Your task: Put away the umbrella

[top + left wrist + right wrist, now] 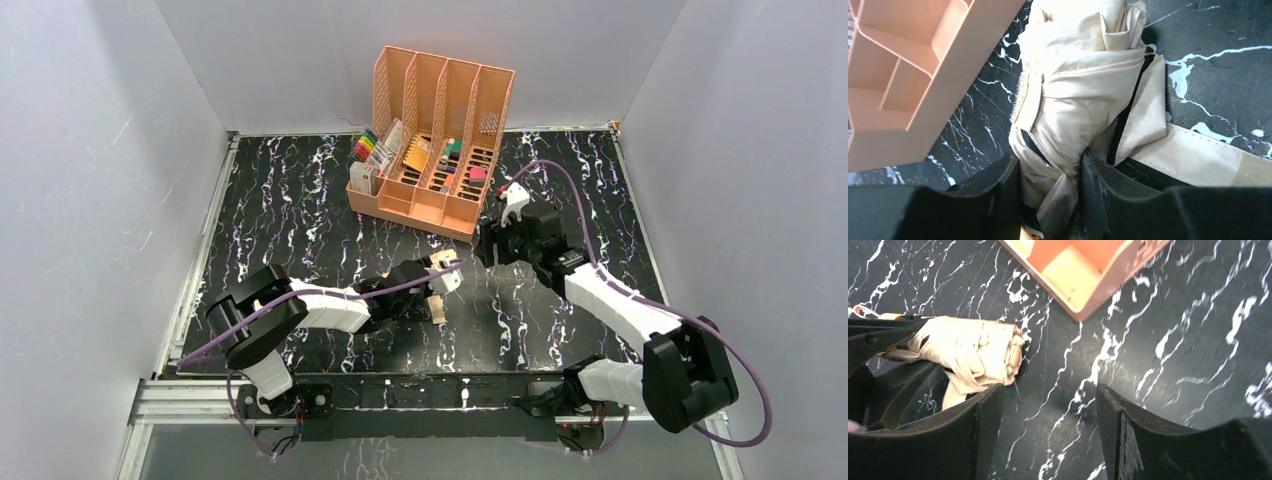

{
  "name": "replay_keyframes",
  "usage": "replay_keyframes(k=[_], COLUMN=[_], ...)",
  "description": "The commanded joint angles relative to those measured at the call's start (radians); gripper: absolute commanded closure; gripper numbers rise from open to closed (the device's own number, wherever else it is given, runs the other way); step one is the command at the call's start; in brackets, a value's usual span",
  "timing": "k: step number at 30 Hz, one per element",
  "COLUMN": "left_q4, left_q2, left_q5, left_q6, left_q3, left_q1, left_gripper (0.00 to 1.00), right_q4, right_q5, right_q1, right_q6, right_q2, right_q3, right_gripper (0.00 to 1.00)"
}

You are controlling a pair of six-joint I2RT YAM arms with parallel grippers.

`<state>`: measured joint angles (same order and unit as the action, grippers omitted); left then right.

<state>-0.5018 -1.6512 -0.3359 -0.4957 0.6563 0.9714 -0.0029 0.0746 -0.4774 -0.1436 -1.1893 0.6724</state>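
Observation:
The umbrella (1083,85) is folded into a cream-beige bundle with black edges and lies on the black marble table. My left gripper (1050,187) is shut on its near end, with fabric squeezed between both fingers. In the top view the left gripper (445,278) sits mid-table with the umbrella (438,264) in it. In the right wrist view the umbrella (973,350) lies at the left. My right gripper (1048,420) is open and empty over bare table just to its right. The right gripper (487,247) also shows in the top view, close to the left one.
The peach file organizer (430,150), holding markers and small items, stands at the back centre. Its corner is close in the left wrist view (908,75) and the right wrist view (1083,270). A beige strap (1198,155) trails from the umbrella. White walls surround the table.

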Motion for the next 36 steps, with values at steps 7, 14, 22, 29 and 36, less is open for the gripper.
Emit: replay_keyframes(k=[7, 14, 22, 29, 36], left_q4=[-0.208, -0.336, -0.4, -0.405, -0.403], left_q2=[-0.151, -0.186, -0.21, -0.211, -0.207], left_q5=[-0.165, -0.2, -0.206, -0.201, -0.202], left_q6=[-0.302, -0.381, -0.417, -0.422, -0.425], left_q3=[-0.149, -0.21, -0.242, -0.248, -0.249], left_q1=[0.113, 0.159, 0.193, 0.201, 0.208], left_gripper=[1.0, 1.0, 1.0, 1.0, 1.0], right_q4=[0.11, -0.177, -0.313, -0.361, -0.404], right_q5=[0.395, 0.624, 0.741, 0.741, 0.695], right_q1=[0.042, 0.042, 0.007, -0.046, -0.074], right_q6=[0.445, 0.691, 0.806, 0.841, 0.855], right_q2=[-0.168, -0.297, -0.464, -0.548, -0.624], right_q3=[0.186, 0.353, 0.448, 0.507, 0.546], right_gripper=[0.24, 0.18, 0.07, 0.06, 0.08])
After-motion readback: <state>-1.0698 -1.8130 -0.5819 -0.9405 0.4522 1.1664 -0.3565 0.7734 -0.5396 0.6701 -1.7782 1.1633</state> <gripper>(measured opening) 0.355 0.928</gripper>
